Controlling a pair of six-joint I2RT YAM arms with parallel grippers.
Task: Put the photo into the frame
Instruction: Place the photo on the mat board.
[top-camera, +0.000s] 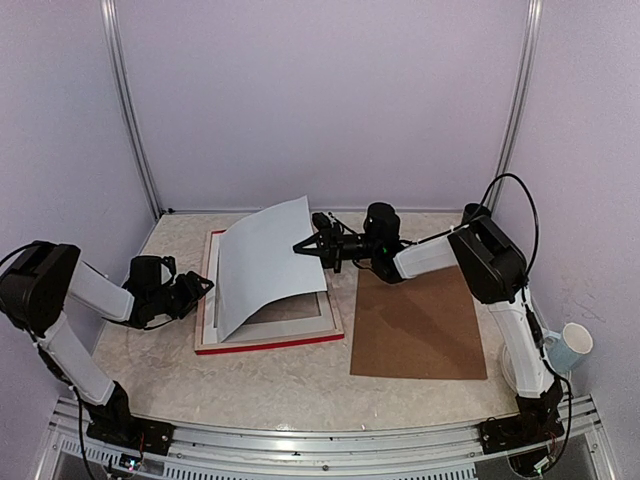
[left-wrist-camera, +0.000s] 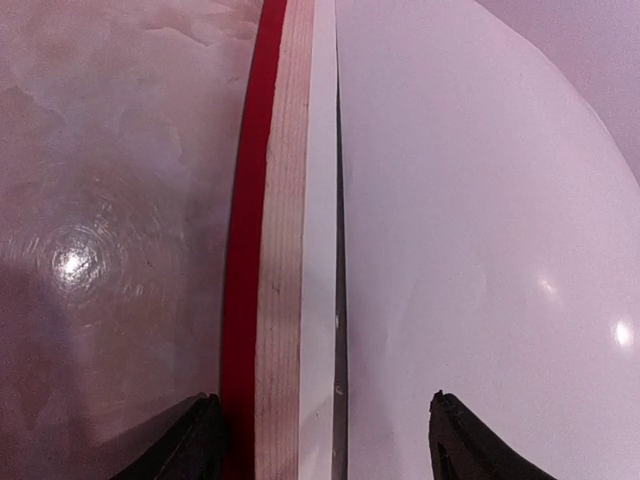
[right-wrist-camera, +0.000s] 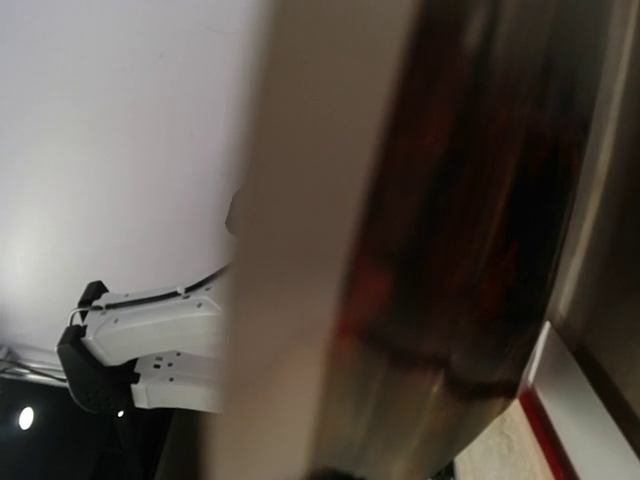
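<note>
My left hand (top-camera: 205, 288) sits open at the left edge of the frame (top-camera: 262, 344), empty; my right hand (top-camera: 306, 247) pinches the photo (top-camera: 262, 262), bowed above it.

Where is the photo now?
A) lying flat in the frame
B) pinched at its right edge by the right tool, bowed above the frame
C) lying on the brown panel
B: the right tool grips the photo at its edge; it arches over the frame.

photo (top-camera: 265, 262) x1 | frame (top-camera: 265, 343) x1 | brown board (top-camera: 418, 325) x1 | cup (top-camera: 570, 348) x1 | L gripper (top-camera: 205, 288) + R gripper (top-camera: 303, 247) = 2
</note>
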